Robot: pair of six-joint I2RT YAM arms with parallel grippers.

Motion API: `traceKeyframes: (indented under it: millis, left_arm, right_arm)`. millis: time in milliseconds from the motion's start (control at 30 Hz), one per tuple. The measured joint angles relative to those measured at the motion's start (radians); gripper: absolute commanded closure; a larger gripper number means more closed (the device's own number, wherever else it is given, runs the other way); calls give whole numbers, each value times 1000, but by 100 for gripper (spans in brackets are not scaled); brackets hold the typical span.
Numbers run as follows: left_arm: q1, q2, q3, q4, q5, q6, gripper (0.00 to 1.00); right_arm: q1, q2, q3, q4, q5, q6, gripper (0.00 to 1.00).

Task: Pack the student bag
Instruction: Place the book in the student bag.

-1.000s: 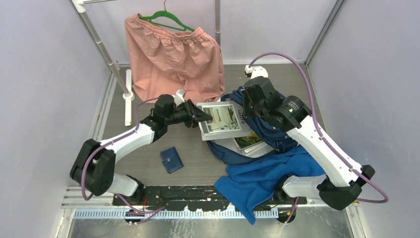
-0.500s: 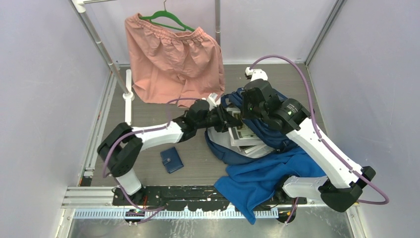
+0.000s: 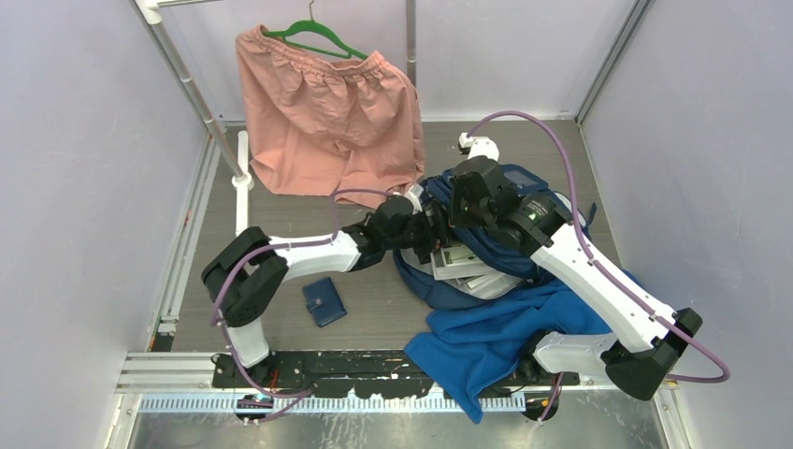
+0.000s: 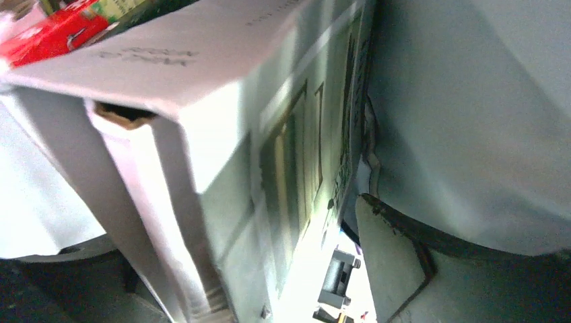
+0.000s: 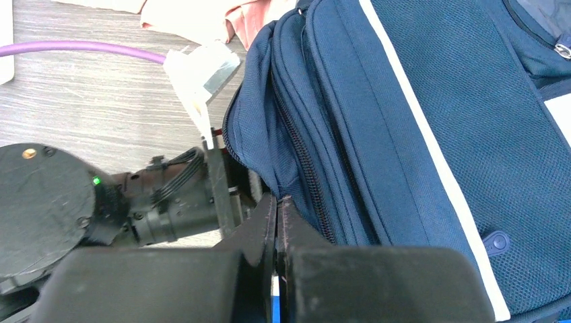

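Crowding the student bag [image 5: 417,101]: left gripper [image 3: 438,234] parted around a book [image 4: 222,101], right gripper [image 5: 276,222] clamped on its rim, blue cloth [image 3: 486,341] alongside.

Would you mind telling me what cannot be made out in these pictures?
- Left claw: top view, right arm and books hide its fingers; open or shut unclear.
- Lettering on the books: left wrist view, too close and blurred.
- Right claw: right wrist view, shut, its tips hiding whether student bag fabric is pinched.

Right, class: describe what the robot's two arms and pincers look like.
Both the left arm and the right arm have white links, bulky black joints and a trailing purple cable. The right pincer is flat and black. A small green light glows on the left arm.
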Motion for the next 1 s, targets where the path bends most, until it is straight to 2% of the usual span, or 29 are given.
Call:
traceKeyframes:
  millis: [100,200,267,333,567,800,1000]
  left_arm:
    - [0,-55,-23,-61,-18,35,13]
    - [4,-101,-47,-124,-20,67,5]
    - [10,-126,-52,-175,-17,88,8]
    - [13,-143,-52,-203,-10,103,17]
    - [15,-154,-63,-187,26,95,75]
    - [26,-219,-85,-100,36,45,86]
    - [31,-259,-267,116,-40,-43,88]
  right_arm:
    - [-3,0,-1,7,0,3,99]
    - [-5,0,-8,12,0,8,99]
    - [-5,0,-9,11,0,10,99]
    - [-7,-3,-11,11,0,11,99]
    - [-10,-15,-15,11,0,22,99]
    - [-11,-17,-15,11,0,26,99]
    - [-11,-18,-16,11,0,34,99]
